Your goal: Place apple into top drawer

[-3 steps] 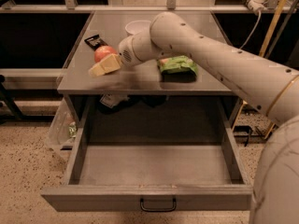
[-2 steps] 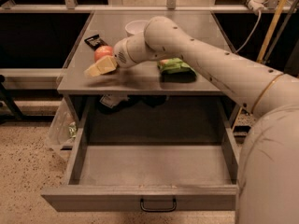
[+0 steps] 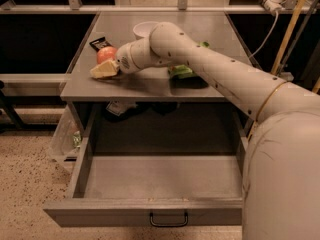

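Observation:
The apple [image 3: 105, 54], orange-red, sits on the grey table top near its left edge. My gripper [image 3: 106, 69] reaches in from the right and is right at the apple, its pale fingertip [image 3: 103, 70] lying just in front of the fruit. The top drawer [image 3: 160, 176] stands pulled wide open below the table, grey inside, with some dark things at its back. Its front panel carries a small black handle [image 3: 169, 220].
A white bowl [image 3: 145, 30] stands behind my arm. A dark flat packet [image 3: 99, 43] lies just behind the apple. A green bag [image 3: 182, 72] lies mid-table under my arm. A clear plastic bag [image 3: 64, 136] hangs at the drawer's left side.
My arm has swung further over the table and the gripper has stayed at the apple, shifting slightly. The apple has shifted slightly left; the drawer has not moved.

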`<state>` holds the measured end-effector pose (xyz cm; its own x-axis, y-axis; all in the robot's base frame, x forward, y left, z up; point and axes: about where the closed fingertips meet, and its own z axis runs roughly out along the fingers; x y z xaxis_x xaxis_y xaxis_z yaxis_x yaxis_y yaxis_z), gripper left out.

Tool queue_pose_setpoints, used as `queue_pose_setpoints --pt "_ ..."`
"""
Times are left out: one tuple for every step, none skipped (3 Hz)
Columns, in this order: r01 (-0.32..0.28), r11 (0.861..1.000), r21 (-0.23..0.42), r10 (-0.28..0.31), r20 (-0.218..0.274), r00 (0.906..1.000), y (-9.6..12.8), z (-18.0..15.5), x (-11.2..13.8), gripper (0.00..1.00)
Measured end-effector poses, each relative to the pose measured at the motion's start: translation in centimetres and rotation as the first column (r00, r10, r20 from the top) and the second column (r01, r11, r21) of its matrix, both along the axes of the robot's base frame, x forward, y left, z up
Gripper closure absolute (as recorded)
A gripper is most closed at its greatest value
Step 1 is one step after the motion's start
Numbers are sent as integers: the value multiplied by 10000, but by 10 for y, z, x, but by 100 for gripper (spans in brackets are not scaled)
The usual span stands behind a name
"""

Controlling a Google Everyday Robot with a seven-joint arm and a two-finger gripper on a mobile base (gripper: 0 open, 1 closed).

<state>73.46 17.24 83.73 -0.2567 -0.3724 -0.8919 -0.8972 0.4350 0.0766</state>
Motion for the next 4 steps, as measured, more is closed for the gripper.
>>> queue_pose_setpoints --pt "0 10000 1 0 0 10000 -2 2 0 66" --pt "1 10000 2 -1 2 10000 -2 4 0 89" --pt "177 9986 502 -207 584 9981 -12 13 -11 100" --pt "95 9931 1170 -259 1395 9899 -29 30 -33 100"
